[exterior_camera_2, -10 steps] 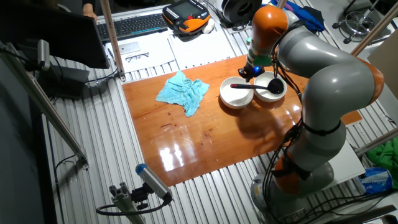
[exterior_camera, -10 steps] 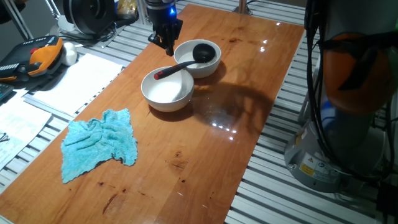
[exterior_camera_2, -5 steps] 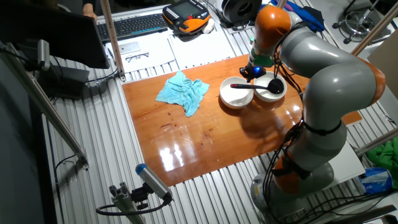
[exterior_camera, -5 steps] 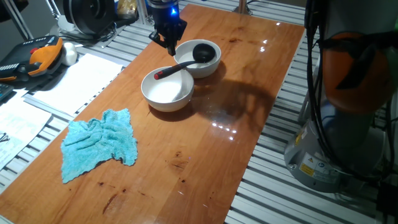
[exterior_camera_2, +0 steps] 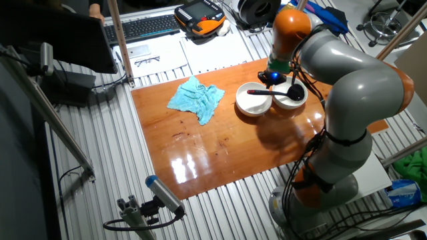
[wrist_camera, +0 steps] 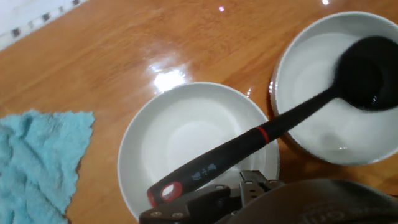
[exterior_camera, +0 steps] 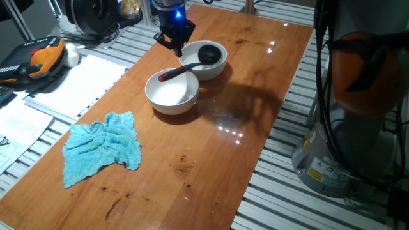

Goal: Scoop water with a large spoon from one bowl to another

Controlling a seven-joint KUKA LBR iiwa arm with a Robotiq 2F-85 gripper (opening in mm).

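The large spoon [exterior_camera: 183, 66], a black ladle, lies across two white bowls. Its scoop rests in the far bowl [exterior_camera: 217, 70] and its red-tipped handle reaches over the near bowl [exterior_camera: 155, 101]. In the hand view the ladle [wrist_camera: 249, 144] runs from the right bowl [wrist_camera: 311, 74] over the left bowl [wrist_camera: 180, 134]. It also shows in the other fixed view [exterior_camera_2: 270, 92]. The water is hardly visible against the white. My gripper [exterior_camera: 176, 50] hangs well above the bowls, apart from the handle. Its fingers look closed together and empty, and it also shows from the other side [exterior_camera_2: 272, 77].
A crumpled blue cloth [exterior_camera: 102, 148] lies on the wooden table [exterior_camera: 223, 147] to the near left of the bowls. Papers [exterior_camera: 77, 80] and an orange-black device [exterior_camera: 38, 57] sit off the table's left side. The robot's base [exterior_camera: 358, 96] stands at the right.
My gripper has shifted a little to the right, closer to the far bowl's rim. The ladle, bowls and cloth have not moved.
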